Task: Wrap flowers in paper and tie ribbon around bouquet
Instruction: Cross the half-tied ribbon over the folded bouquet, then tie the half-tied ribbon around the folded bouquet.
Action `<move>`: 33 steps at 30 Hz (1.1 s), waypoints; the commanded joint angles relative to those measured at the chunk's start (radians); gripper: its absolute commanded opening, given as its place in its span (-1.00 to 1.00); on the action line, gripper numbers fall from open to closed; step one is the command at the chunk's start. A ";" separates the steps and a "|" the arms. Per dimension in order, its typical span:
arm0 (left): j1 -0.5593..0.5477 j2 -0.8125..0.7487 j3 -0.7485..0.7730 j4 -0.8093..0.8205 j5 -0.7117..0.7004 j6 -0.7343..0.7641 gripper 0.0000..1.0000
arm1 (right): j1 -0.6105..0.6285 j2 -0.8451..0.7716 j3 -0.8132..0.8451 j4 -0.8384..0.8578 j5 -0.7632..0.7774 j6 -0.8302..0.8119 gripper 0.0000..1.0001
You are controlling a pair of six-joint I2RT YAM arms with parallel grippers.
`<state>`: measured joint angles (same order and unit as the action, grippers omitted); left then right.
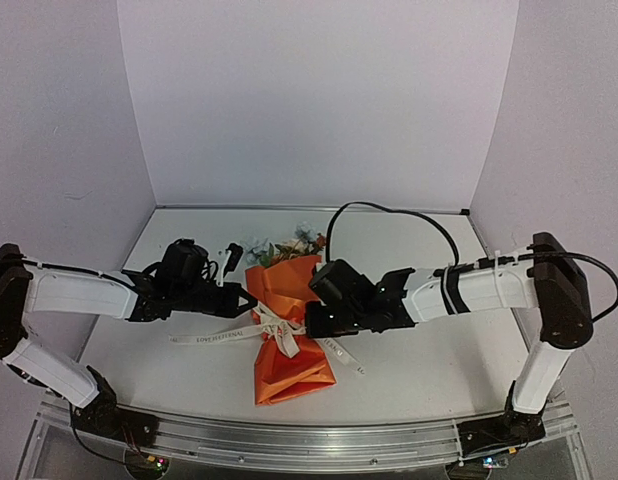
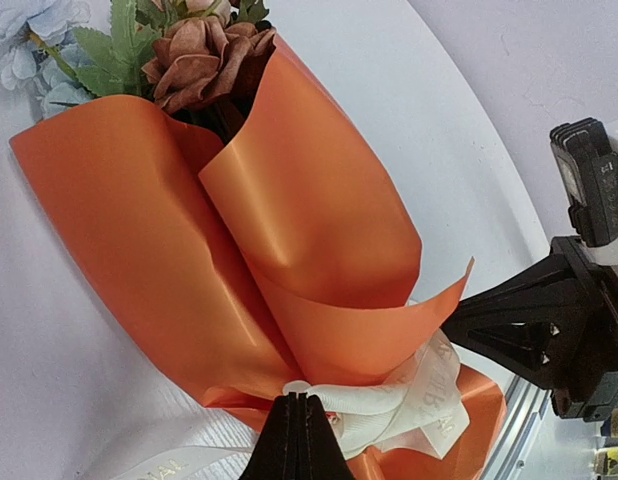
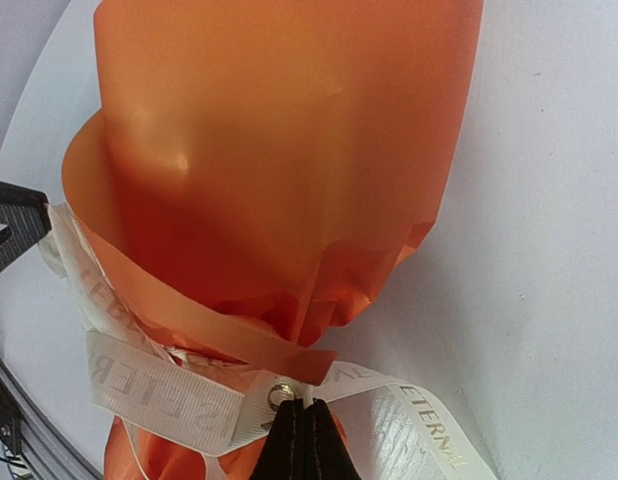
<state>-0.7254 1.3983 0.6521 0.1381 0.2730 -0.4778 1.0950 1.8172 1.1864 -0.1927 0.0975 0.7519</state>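
Left fingers (image 2: 294, 445) and right fingers (image 3: 307, 440) pinch shut on the ribbon (image 3: 169, 395) at the waist of the bouquet (image 1: 284, 290); uneven pulling could loosen the knot.

I see the bouquet (image 1: 289, 335) lying on the table (image 1: 419, 355), flowers (image 1: 289, 246) toward 12 o'clock, ribbon (image 1: 277, 330) tied at its waist. Left gripper (image 1: 251, 301) sits at the knot's 9 o'clock, right gripper (image 1: 311, 322) at 3 o'clock.

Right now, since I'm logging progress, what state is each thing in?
paper, wrapped into a cone, lying flat
flowers, heads showing at the cone's far end
ribbon, wound round the cone's waist, ends trailing
left pincer, shut on the ribbon
right pincer, shut on the ribbon
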 commanded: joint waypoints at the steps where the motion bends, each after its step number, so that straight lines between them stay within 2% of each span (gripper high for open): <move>1: 0.004 -0.003 0.025 0.041 -0.003 -0.004 -0.99 | 0.006 -0.074 0.061 -0.017 -0.010 -0.062 -0.82; 7: 0.004 0.006 0.023 0.049 0.004 -0.011 -1.00 | 0.022 -0.106 0.079 -0.023 -0.088 -0.122 -0.39; 16: 0.004 0.011 0.025 0.048 0.009 -0.012 -1.00 | 0.127 -0.101 0.098 -0.041 -0.182 -0.251 0.02; 20: 0.004 0.016 0.031 0.039 0.008 -0.010 -0.99 | 0.160 -0.041 0.134 -0.056 -0.235 -0.299 0.05; 25: 0.004 0.014 0.035 0.034 0.006 -0.015 -1.00 | 0.167 0.028 0.177 -0.074 -0.234 -0.337 -0.16; 33: 0.004 0.014 0.036 0.030 0.007 -0.015 -0.99 | 0.167 0.080 0.223 -0.109 -0.149 -0.388 -0.13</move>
<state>-0.7254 1.4101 0.6521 0.1402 0.2764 -0.4850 1.2655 1.8791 1.3486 -0.2783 -0.1014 0.4092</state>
